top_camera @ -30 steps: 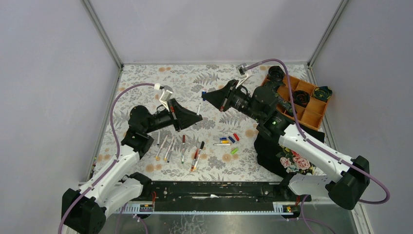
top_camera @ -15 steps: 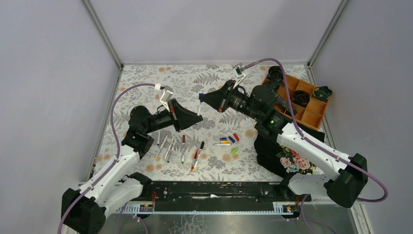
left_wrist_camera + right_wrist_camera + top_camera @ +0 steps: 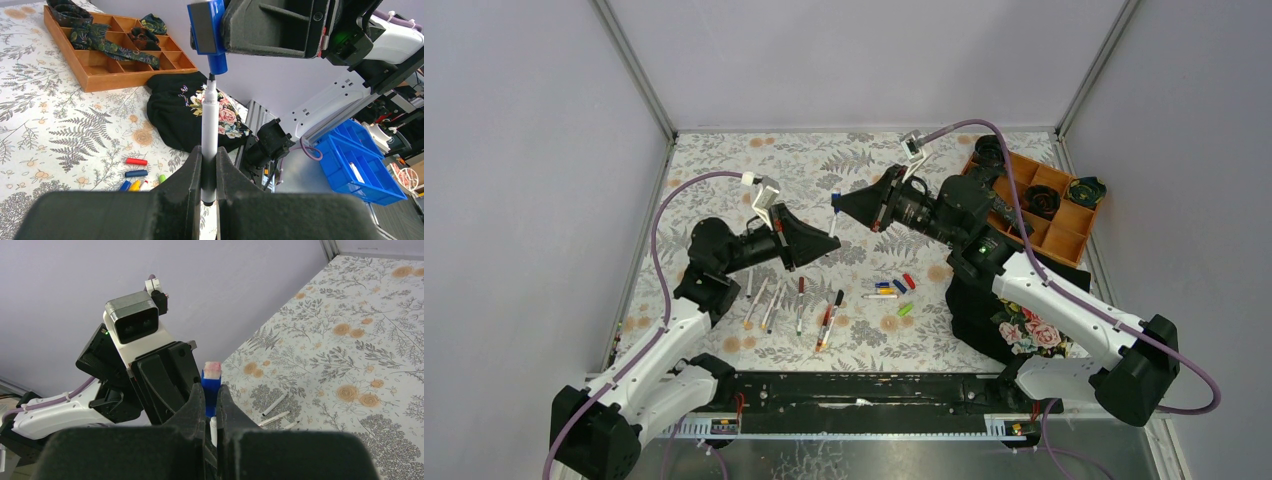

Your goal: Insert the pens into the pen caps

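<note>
Gripping a white pen (image 3: 209, 120) by its lower barrel, the left gripper (image 3: 209, 167) is clamped tight on it. The pen's dark tip sits just at the mouth of the blue cap (image 3: 217, 62) — itself pinched in the right gripper (image 3: 212, 407).

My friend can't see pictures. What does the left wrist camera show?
The left gripper holds a white pen, its tip right at a blue cap held by the right gripper. Loose caps lie on the flowery table.

Wooden divider tray (image 3: 1070, 217) near black floral cloth (image 3: 972, 318), right side.
</note>
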Tool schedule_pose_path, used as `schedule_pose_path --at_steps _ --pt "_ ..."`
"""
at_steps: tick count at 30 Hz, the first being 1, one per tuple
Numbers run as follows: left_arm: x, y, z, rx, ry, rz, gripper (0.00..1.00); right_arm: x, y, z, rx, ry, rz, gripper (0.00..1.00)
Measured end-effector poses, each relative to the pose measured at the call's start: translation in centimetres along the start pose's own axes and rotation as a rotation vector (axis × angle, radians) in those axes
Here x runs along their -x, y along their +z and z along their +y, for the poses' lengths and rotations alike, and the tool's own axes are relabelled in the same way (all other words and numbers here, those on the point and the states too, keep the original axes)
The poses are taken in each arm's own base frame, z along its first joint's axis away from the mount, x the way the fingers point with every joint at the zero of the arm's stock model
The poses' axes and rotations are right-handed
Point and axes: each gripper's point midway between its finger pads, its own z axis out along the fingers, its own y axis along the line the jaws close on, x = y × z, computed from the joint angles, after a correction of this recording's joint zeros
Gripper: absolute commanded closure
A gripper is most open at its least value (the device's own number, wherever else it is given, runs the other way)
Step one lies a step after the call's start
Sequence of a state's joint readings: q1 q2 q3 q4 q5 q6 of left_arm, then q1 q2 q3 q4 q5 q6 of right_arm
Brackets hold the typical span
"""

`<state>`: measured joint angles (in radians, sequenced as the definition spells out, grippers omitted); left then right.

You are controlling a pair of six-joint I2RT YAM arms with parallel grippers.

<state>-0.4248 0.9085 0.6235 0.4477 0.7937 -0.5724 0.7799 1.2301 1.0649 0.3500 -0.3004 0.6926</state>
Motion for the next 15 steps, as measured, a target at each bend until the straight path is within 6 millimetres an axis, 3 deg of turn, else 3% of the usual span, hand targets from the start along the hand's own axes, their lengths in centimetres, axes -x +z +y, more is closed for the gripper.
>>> schedule_pose_path --at_steps 15 --pt "-0.63 -0.11 0.24 0.004 -0.027 0.006 1.00 -0.76 -0.06 -0.55 -0.004 -0.001 0.006 1.00"
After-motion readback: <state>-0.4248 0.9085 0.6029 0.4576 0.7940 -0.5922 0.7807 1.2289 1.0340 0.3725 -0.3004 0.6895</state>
